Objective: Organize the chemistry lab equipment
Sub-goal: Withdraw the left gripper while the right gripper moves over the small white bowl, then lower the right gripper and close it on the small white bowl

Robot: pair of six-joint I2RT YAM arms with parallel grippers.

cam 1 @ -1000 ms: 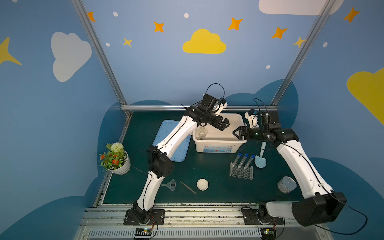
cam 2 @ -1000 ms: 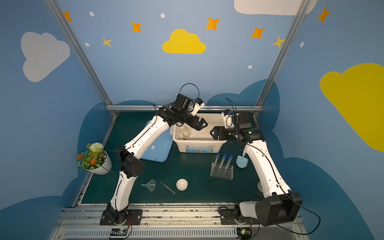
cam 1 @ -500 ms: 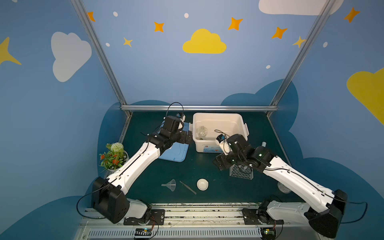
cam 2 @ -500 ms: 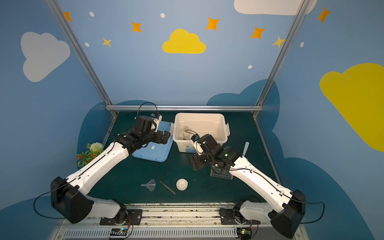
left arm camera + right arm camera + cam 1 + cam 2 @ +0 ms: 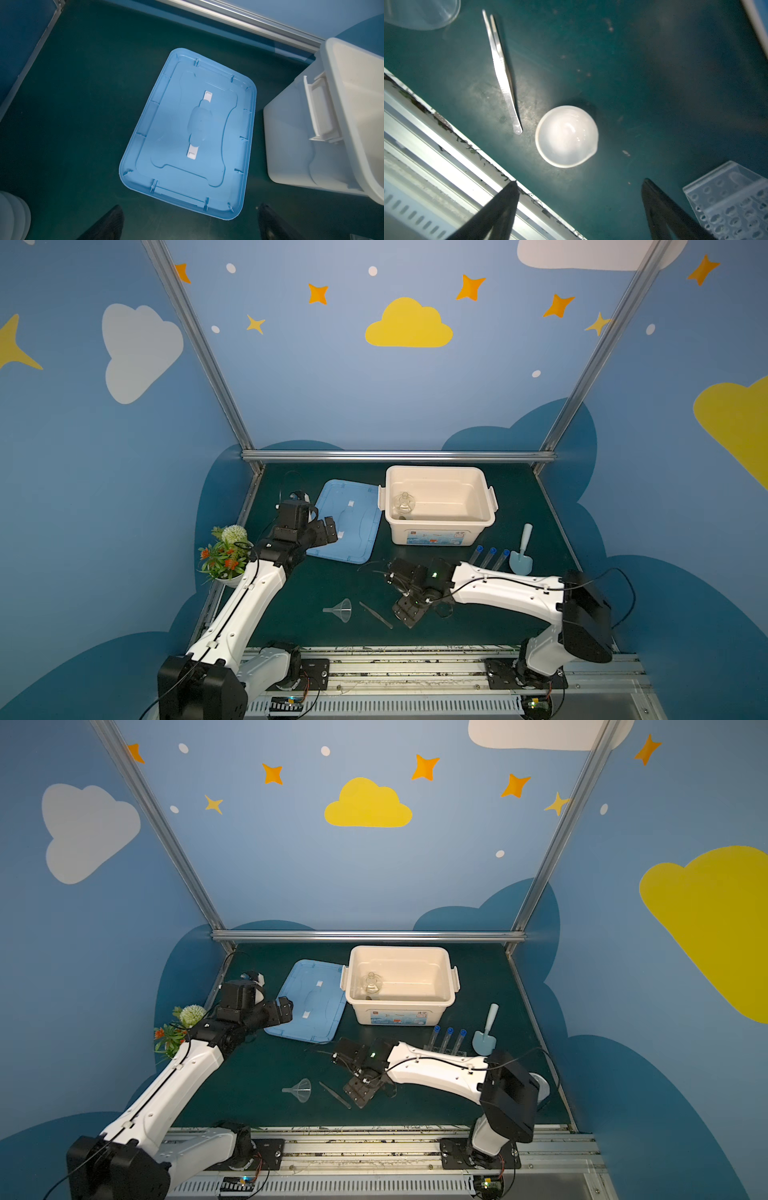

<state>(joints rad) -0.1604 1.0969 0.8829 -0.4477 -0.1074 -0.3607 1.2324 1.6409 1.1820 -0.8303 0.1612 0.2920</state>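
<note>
Now: right gripper [image 5: 579, 181], jaws spread wide and empty, above small white glossy bowl [image 5: 566, 136]; slick rim may slip, knocking thin steel tweezers [image 5: 501, 70] alongside.

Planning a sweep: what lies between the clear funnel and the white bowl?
The thin tweezers, flat on the mat, touching neither funnel nor bowl; the right wrist view shows it.

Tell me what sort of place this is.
Probably a robot test booth staged as a toy chemistry lab: cloud-painted walls, left arm and right arm, test tubes and funnel.
</note>
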